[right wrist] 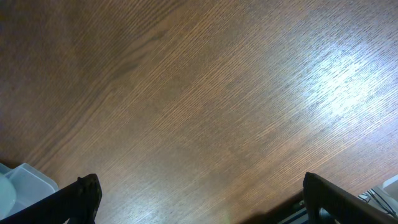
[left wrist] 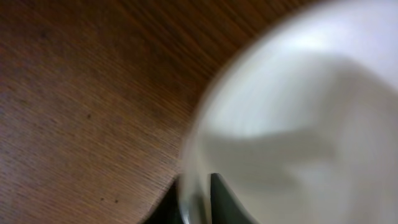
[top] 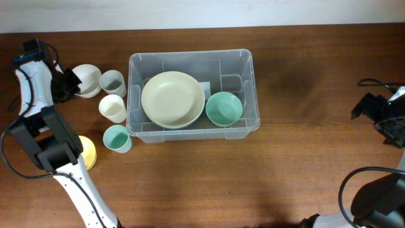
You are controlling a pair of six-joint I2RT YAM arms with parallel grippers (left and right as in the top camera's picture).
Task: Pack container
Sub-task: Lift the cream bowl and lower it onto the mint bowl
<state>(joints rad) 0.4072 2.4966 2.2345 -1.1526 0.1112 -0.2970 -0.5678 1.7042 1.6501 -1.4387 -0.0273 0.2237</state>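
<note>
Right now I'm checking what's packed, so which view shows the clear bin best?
Overhead: the whole bin, inside included. The right wrist catches only one corner; the left wrist shows none.

A brown wooden table [top: 304, 164] with fine grain carries everything; glare brightens it at the right. Inside the clear plastic container [top: 190, 54] lies a large cream round bowl [top: 173, 99], and just right of it a smaller teal bowl [top: 224, 109]. At the far left sits a small white bowl [top: 88, 76], blurred in the left wrist view. Right of it stands a grey cup [top: 112, 83], nearer a cream cup [top: 112, 108], nearer again a teal cup [top: 116, 138]. A yellow plate [top: 90, 154], partly hidden, lies left of the teal cup.
</note>
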